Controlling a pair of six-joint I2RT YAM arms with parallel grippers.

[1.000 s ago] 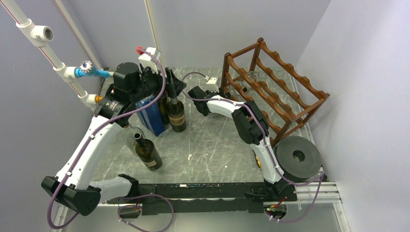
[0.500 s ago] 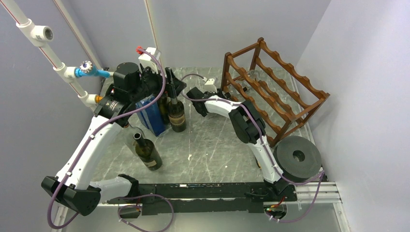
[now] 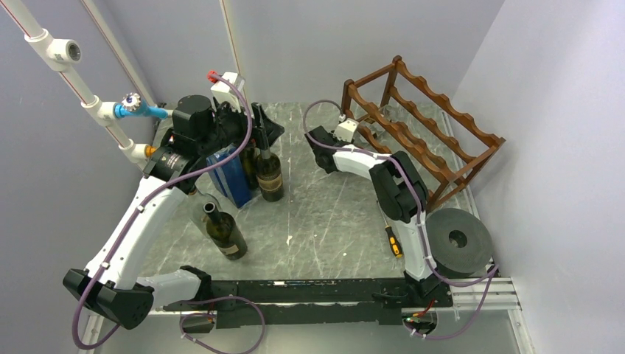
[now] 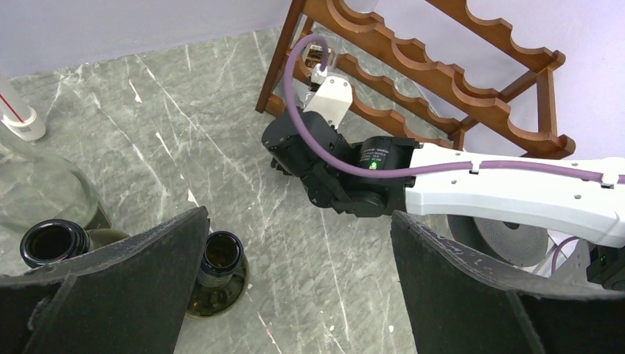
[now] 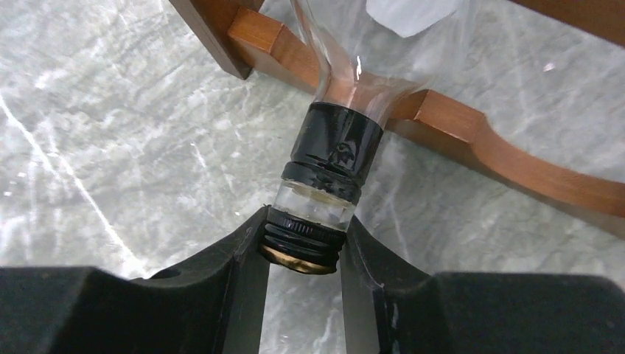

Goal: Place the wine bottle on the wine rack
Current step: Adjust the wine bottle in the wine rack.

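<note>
The right hand [image 5: 304,240] is nearly closed, pinching only the threaded mouth of the clear wine bottle [image 5: 335,147]. The bottle lies on its side low in the wine rack [image 3: 420,140], with its neck crossing a front rail [image 5: 472,140] and its mouth pointing out over the tabletop [image 3: 324,221]. The far end of the bottle is lost in glare, so I cannot tell whether its body is seated in a rear scallop. That is the main risk: if the hand lets go before both ends are cradled, the smooth glass could roll sideways along the wavy rail or tip through the open frame onto the stone. The grip is also thin, on the very lip, so a small twist of the wrist could let the mouth slip out early. Pulling back at an angle could drag the neck off the rail or nudge the light rack. The left hand [image 4: 298,221] is spread wide and holds nothing, hanging above the dark bottles [image 3: 269,173] well apart from the rack; a careless drop there could topple them.
</note>
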